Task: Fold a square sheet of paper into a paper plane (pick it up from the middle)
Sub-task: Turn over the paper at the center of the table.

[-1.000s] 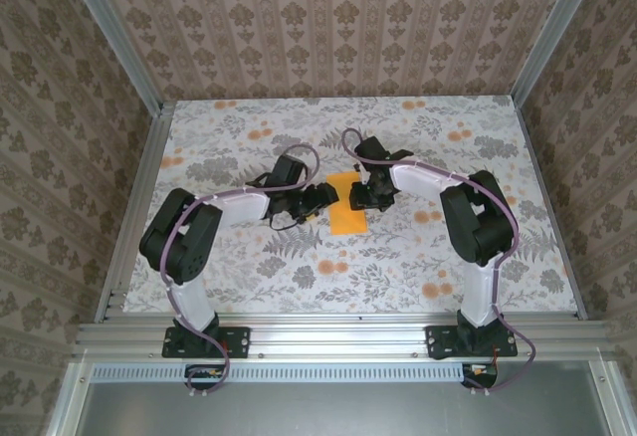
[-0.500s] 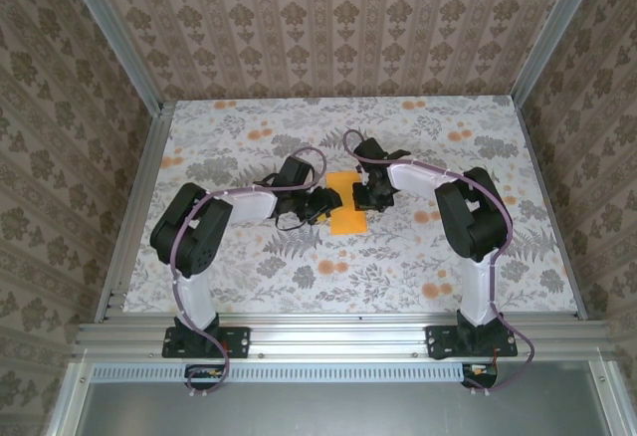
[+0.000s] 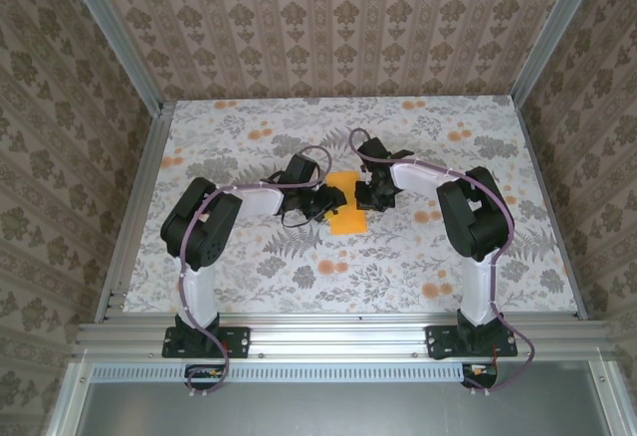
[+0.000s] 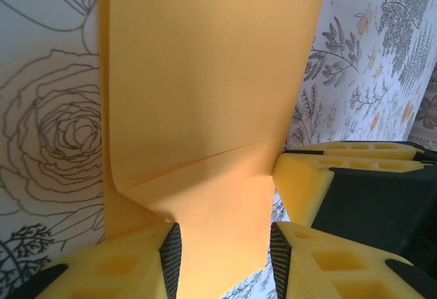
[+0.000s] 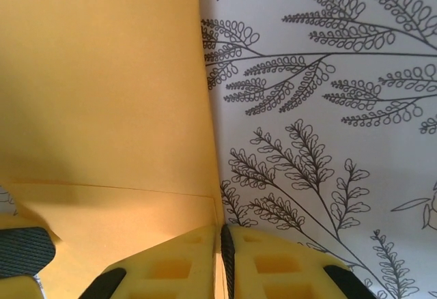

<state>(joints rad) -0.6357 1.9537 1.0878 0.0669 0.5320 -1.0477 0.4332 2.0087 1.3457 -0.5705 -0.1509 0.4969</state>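
The square sheet of paper (image 3: 348,217) lies at mid-table as an orange oblong with a crease across it (image 4: 205,74) (image 5: 102,74). The paper plane is still just this sheet. My left gripper (image 3: 333,201) is at its left side. In the left wrist view my left gripper (image 4: 224,258) stands open astride the sheet's near end, whose left edge curls up by the left finger. My right gripper (image 3: 370,197) is at the sheet's right side. In the right wrist view my right gripper (image 5: 223,258) is shut on the paper's right edge. The right gripper's yellow fingers (image 4: 328,169) show beside the sheet.
The table (image 3: 249,257) has a floral cloth with small orange flower prints (image 3: 333,269). Aluminium rails (image 3: 134,217) and patterned walls enclose it on three sides. Both arms reach in to the middle; the cloth stretches around them to all sides.
My left gripper slid right onto the sheet and its jaws narrowed. My right gripper closed on the paper's right edge. The sheet looks about as long as before from above.
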